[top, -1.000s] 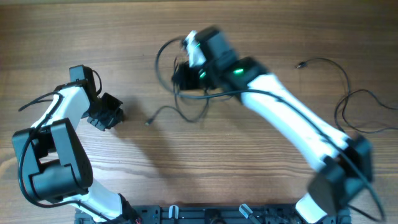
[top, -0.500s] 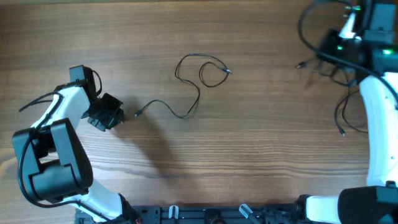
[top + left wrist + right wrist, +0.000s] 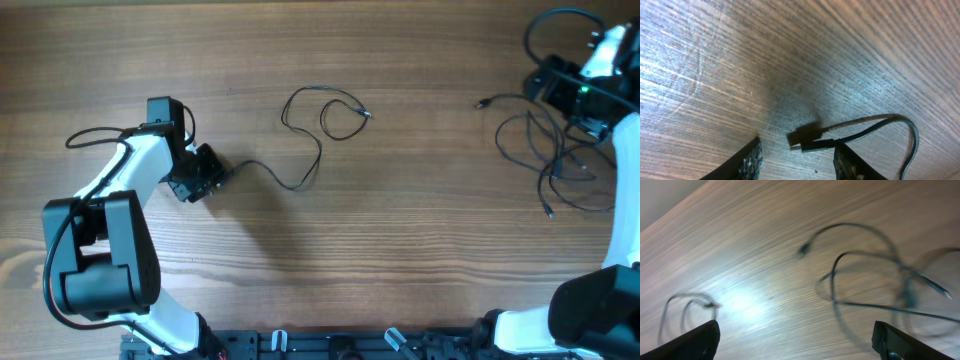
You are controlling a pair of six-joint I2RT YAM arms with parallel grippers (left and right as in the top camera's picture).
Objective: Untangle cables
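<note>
One thin black cable (image 3: 300, 182) lies mid-table, with loops (image 3: 332, 112) at its far end and a plug (image 3: 226, 172) at its left end. My left gripper (image 3: 205, 176) sits at that plug. In the left wrist view the plug (image 3: 812, 145) lies on the wood between the open fingertips (image 3: 751, 161), close to the right one, and is not clamped. A loose heap of black cables (image 3: 552, 150) lies at the right. My right gripper (image 3: 558, 84) hovers well above it, wide open and empty (image 3: 797, 342); the cables (image 3: 865, 265) show blurred ahead of it.
The bare wooden tabletop (image 3: 400, 250) stretches between the two cable groups. A loose plug end (image 3: 481, 103) of the right heap points left. The arm bases stand along the near edge (image 3: 330, 345).
My right arm swung from mid-table to the far right with a bunch of cables and opened, leaving them in a heap. My left gripper moved right to the single cable's plug and opened.
</note>
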